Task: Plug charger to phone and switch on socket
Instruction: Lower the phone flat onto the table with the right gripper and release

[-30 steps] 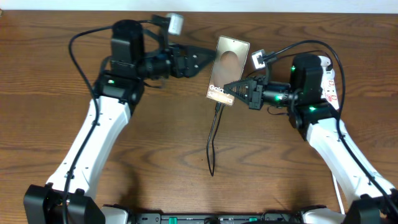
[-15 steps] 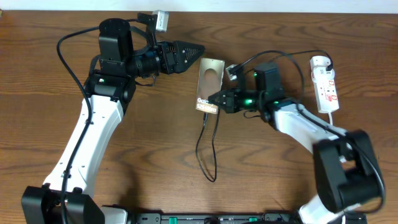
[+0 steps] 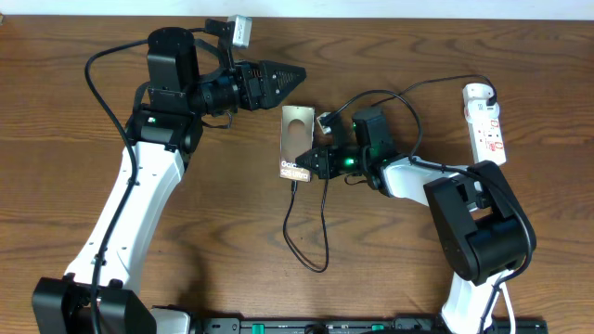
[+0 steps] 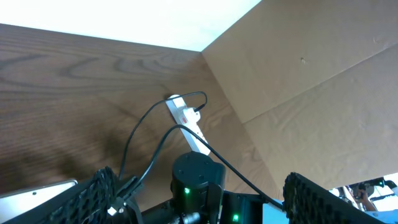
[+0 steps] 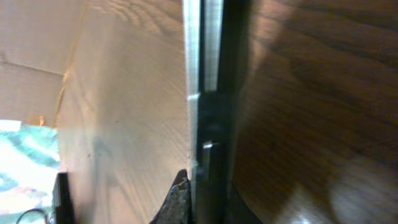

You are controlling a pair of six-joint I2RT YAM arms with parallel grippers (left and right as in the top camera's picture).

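On the desk (image 3: 418,278), the right fingers (image 3: 314,160) appear to pinch the phone (image 3: 295,134) by its near right corner; the left fingers (image 4: 93,190) hover spread beyond it. A skewed pull could unseat the charger (image 3: 289,223) at the phone's near end, leaving the socket (image 3: 486,121), far right, powering nothing.

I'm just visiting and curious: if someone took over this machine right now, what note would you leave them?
Left gripper: open, empty, touching nothing.
Right gripper: closed on the lower end of the flat grey-brown rectangular phone.
Thin black charger cable: reaches the phone's bottom edge; whether it is seated, I cannot tell.
To do: confirm the plug, then switch on the short white plastic power strip at the far right.
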